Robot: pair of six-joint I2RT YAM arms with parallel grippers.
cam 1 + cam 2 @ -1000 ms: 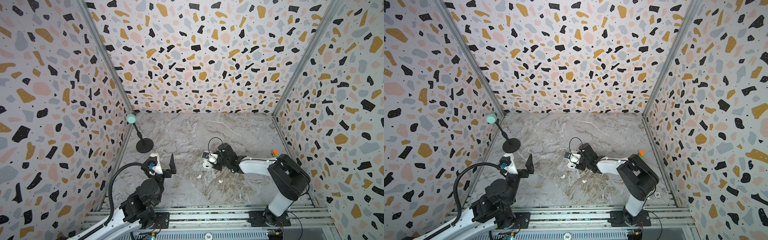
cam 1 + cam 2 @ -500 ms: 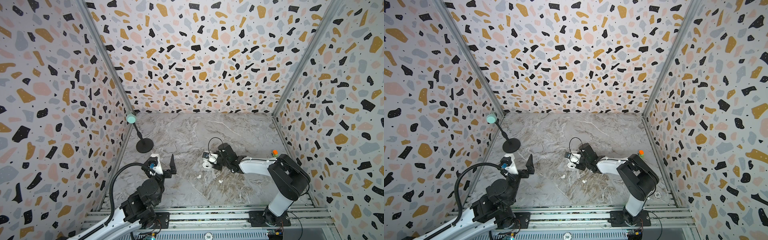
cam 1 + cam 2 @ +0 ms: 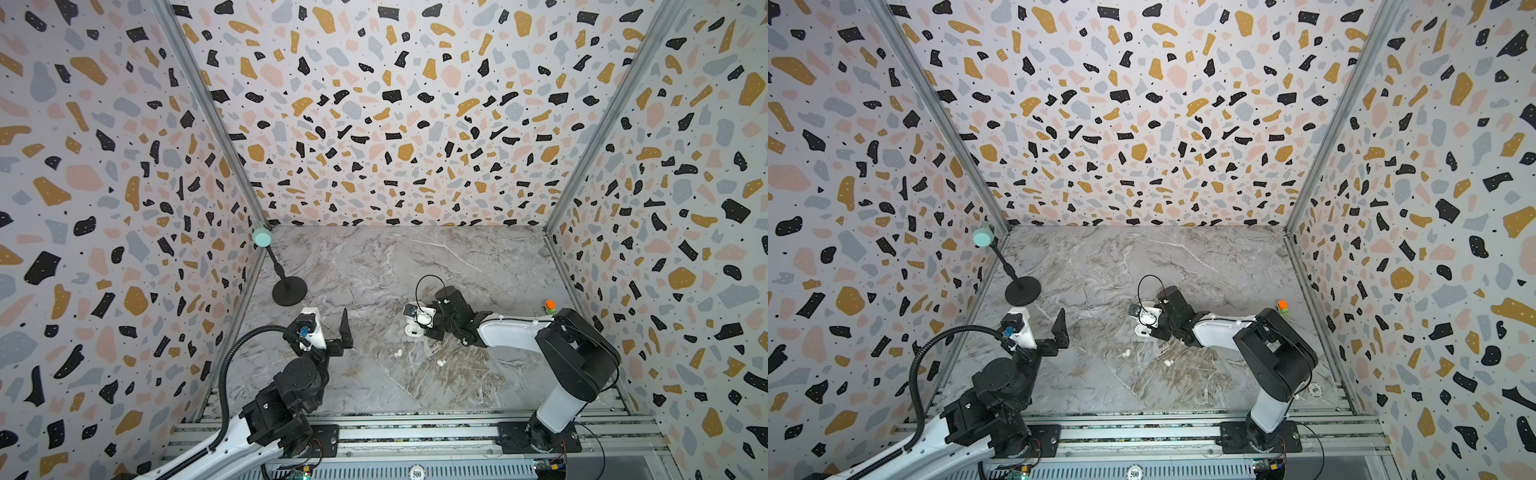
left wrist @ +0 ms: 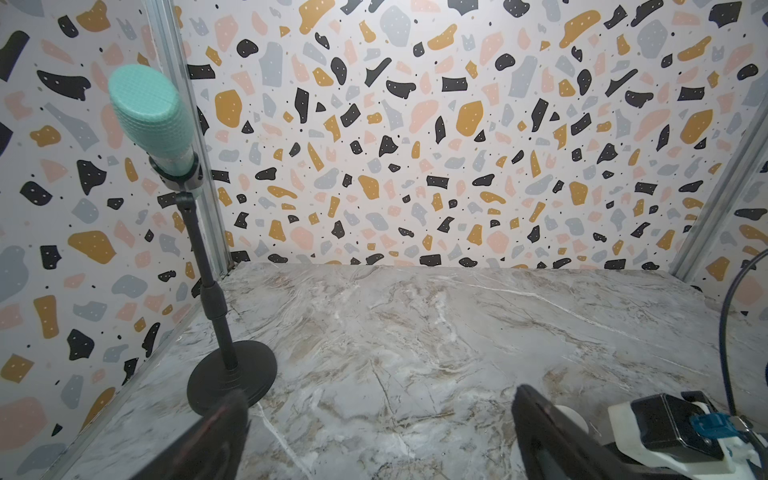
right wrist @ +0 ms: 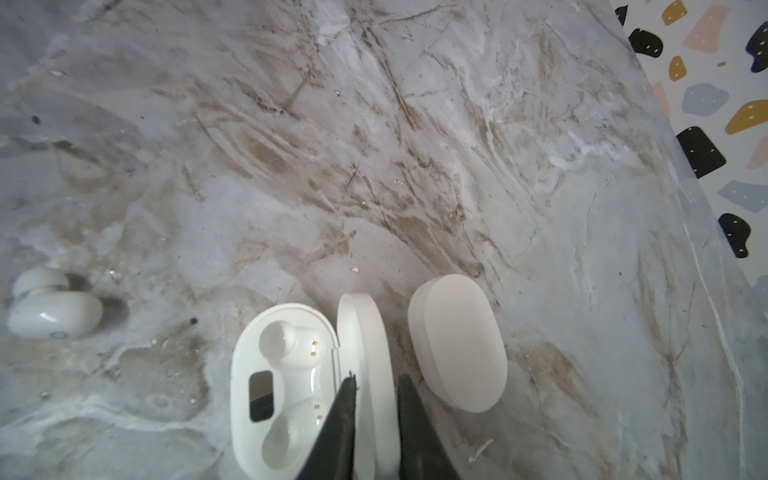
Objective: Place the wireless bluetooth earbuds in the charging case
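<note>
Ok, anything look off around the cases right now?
Nothing broken or spilled. The open case sits flat, both wells empty, its lid pinched by the right gripper; an earbud and a second earbud lie loose nearby.

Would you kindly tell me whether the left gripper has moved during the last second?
No. The left gripper stays open at the same spot beside the microphone stand's black base in both top views.
</note>
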